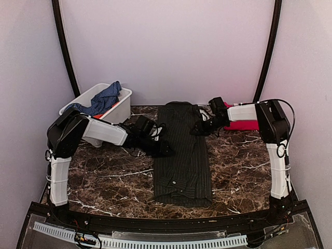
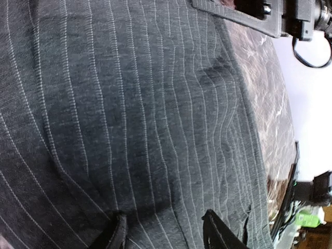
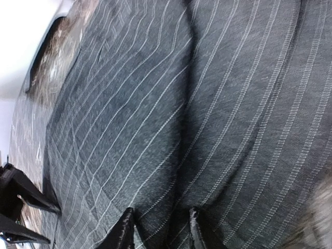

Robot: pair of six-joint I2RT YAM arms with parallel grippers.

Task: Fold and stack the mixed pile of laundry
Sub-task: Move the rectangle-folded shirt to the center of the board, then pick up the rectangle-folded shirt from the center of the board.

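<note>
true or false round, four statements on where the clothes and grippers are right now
1. The pinstriped shirt lies on the table between the two grippers. True.
2. The blue checked garment is spread flat on the table. False: it hangs over the rim of the white bin.
3. The red cloth lies at the far right, beyond the right gripper. True.
4. The left gripper is over the bin. False: it is at the shirt's left edge.

soft, even, rather dim overhead light; crisp wrist close-ups, blurred lower corners, overexposed white edges
</note>
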